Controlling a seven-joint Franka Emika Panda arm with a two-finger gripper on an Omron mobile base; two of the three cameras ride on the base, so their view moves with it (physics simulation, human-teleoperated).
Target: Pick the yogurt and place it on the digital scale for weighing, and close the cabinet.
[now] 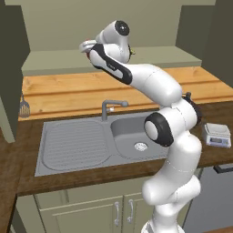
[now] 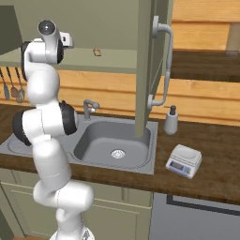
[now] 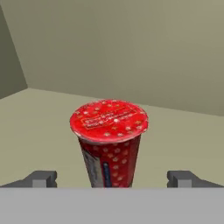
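**Arm raised to cabinet shelf, yogurt between open fingers**

The cabinet (image 2: 151,65) is open; its olive door stands edge-on in the right base view, the slim bar handle facing out. The arm rises from the base in front of the sink (image 1: 91,141), bends at the elbow and reaches up and back, the hand level with the cabinet's lower shelf. The gripper (image 3: 112,178) is spread wide, one fingertip (image 3: 41,178) on each side of the yogurt (image 3: 109,140), neither touching it, nothing held. The digital scale (image 2: 183,161) sits on the dark counter right of the sink, near the soap dispenser (image 2: 171,120), plate bare. The yogurt stands upright on the shelf floor: red cup with white dots, red lid with pale label, a pale strip down its side
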